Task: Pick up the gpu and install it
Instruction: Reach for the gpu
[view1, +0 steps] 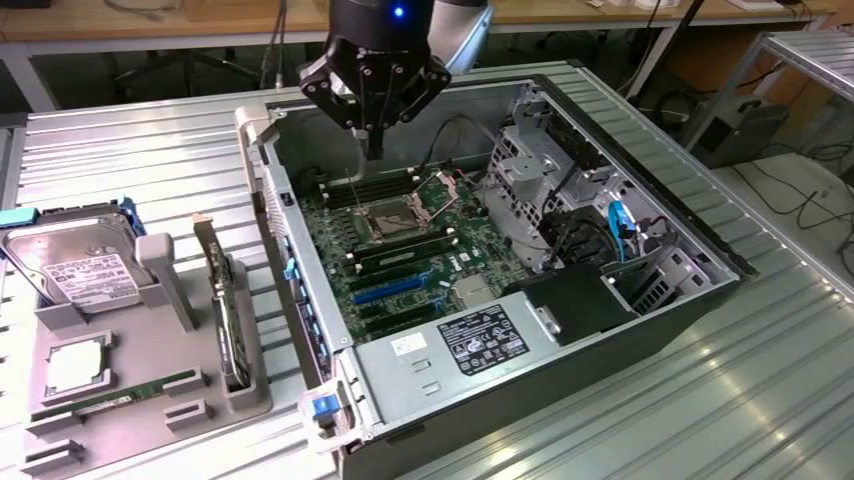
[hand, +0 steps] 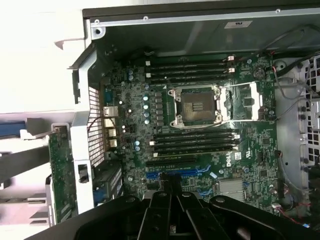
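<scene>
The gpu (view1: 224, 310) stands on edge in a grey holder (view1: 247, 395) on the table, just outside the open computer case (view1: 300, 290) at the exterior view's left. Its green board edge (hand: 61, 175) also shows in the wrist view, beside the case's perforated rear wall. My gripper (view1: 375, 148) hangs over the middle of the motherboard (view1: 427, 255), well away from the gpu. Its dark fingers (hand: 172, 182) are shut together with nothing between them. They point down towards the memory slots.
A silver hard drive (view1: 80, 265), a processor (view1: 78, 365) and a green memory stick (view1: 114, 398) sit in the grey fixture beside the gpu. Inside the case are the open processor socket (hand: 197, 106), memory slots, a drive cage (view1: 534, 170) and the power supply (view1: 467, 340).
</scene>
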